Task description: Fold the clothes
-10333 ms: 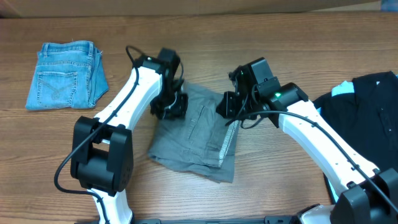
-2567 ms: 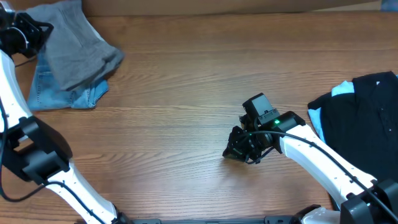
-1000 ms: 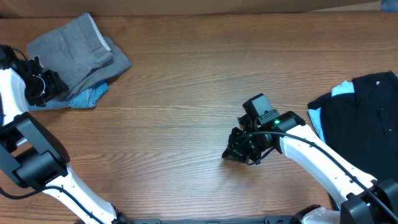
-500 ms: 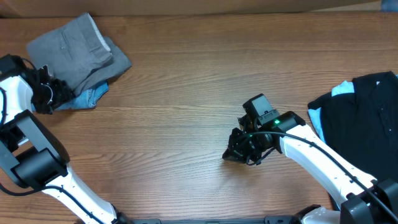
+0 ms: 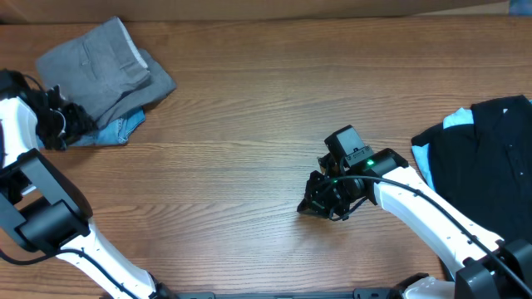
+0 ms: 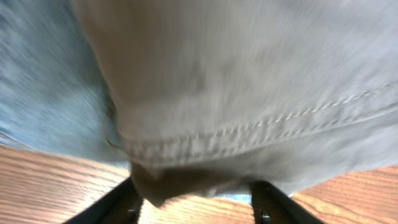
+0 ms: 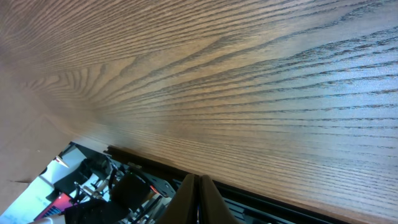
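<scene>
The folded grey-khaki shorts [image 5: 104,62] lay atop the blue denim shorts [image 5: 125,127] at the worktop's [image 5: 249,100] far left corner, seemingly stacked as finished; the left gripper [image 5: 73,124] held its jaws apart at their hem, gripping nothing, and the right gripper [image 5: 320,206] rested mid-worktop, jaws closed and empty.

The shorts [image 5: 100,62] are lying at the desk's [image 5: 249,108] back-left corner, on top of the denim shorts [image 5: 116,131]. The left pincer [image 5: 77,122] is sitting just beside that pile's front-left edge. The right pincer [image 5: 320,203] is sitting right of centre, well apart from the pile, and another garment [image 5: 490,158] is lying at the far right.
</scene>
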You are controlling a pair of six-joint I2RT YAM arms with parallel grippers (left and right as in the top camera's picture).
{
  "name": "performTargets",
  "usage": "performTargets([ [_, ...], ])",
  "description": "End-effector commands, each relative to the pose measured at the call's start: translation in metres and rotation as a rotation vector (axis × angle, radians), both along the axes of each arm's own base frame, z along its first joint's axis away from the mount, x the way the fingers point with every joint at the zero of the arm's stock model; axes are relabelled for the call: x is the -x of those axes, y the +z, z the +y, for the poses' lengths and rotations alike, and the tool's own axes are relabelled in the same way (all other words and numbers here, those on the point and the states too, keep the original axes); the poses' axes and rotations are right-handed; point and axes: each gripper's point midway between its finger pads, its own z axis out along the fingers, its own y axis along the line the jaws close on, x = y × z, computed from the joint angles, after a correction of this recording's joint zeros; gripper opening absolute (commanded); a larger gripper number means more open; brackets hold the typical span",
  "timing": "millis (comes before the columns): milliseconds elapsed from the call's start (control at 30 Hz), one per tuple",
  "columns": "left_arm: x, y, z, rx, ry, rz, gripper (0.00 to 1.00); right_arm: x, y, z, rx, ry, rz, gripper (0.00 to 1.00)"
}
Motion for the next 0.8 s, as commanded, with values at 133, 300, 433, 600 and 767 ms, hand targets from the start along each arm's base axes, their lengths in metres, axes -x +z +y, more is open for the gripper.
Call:
performTargets([
  [133,-0.013,0.025,0.026,-0.136,0.008,-0.065,0.67,-0.004,0.008,0.004,-0.021,0.01,-0.028,0.05],
  [300,-0.015,0.013,0.02,-0.099,-0.002,-0.06,0.6,-0.004,0.008,0.004,-0.019,0.009,-0.029,0.05],
  [433,-0.012,-0.008,0.005,-0.029,-0.019,-0.037,0.46,-0.004,0.008,0.004,-0.019,0.009,-0.029,0.05],
  [600,-0.008,-0.013,0.0,0.01,0.002,-0.02,0.13,-0.002,0.007,0.003,-0.017,0.01,-0.017,0.04],
  [767,-0.01,0.021,0.004,0.024,0.033,-0.081,0.04,-0.002,0.007,0.003,-0.017,0.01,-0.017,0.04],
])
